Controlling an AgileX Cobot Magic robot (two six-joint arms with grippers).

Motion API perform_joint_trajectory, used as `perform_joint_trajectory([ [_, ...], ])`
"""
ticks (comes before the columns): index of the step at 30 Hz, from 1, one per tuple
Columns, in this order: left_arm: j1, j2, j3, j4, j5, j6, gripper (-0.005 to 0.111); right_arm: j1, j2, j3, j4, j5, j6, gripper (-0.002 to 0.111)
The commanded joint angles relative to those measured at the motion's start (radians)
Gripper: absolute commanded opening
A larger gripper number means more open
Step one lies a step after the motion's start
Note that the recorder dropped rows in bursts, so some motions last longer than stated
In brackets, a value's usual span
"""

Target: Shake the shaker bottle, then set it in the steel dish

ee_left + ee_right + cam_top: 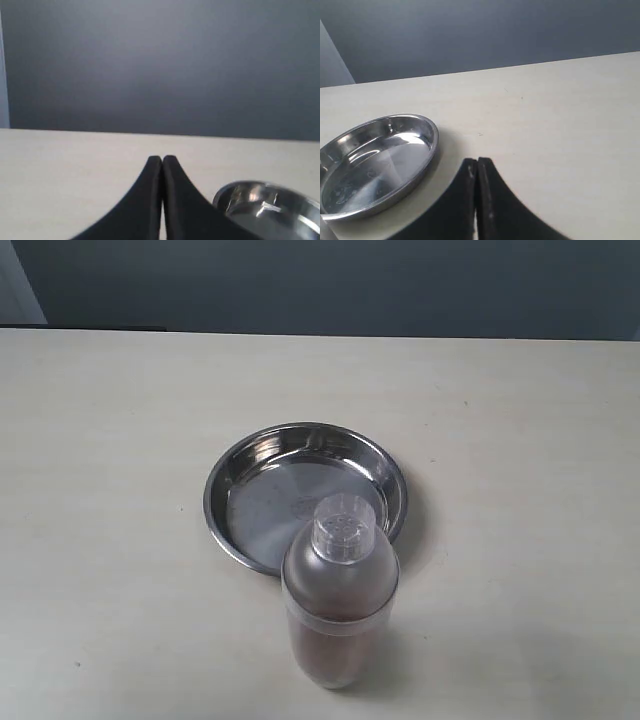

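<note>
Shaker bottle blocks near rim of steel dish; other sides open.

A pale cream bench is filling most of the exterior view, showing a few tiny dark specks. Behind its far edge a dark blue-grey wall is running across, a lighter strip sitting at its left.

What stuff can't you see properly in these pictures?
- Exterior view: the bottle hides part of the dish's near rim. The mark in the dish is too small to read.
- Left wrist view: the picture's edge cuts off most of the dish. The bottle is out of frame.
- Right wrist view: the edge cuts off part of the dish. Only a sliver of the bottle shows here.
</note>
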Motion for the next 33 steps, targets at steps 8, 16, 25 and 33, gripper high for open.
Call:
perform_joint_trajectory([
  [8,0.0,-0.004,0.005,-0.204,-0.137,-0.092,0.001,0.002,-0.004,0.001,-0.001,-0.007,-0.002,-0.001],
  [16,0.0,-0.004,0.005,-0.208,-0.257,-0.105,0.001,0.002,-0.004,0.001,-0.001,-0.007,-0.002,-0.001],
  [25,0.0,-0.004,0.005,-0.201,-0.32,-0.212,0.001,0.002,-0.004,0.001,-0.001,-0.007,-0.002,-0.001],
  [33,0.0,0.221,-0.199,0.068,-0.522,-0.115,0.001,0.002,-0.004,0.001,-0.001,-0.007,-0.002,-0.001],
])
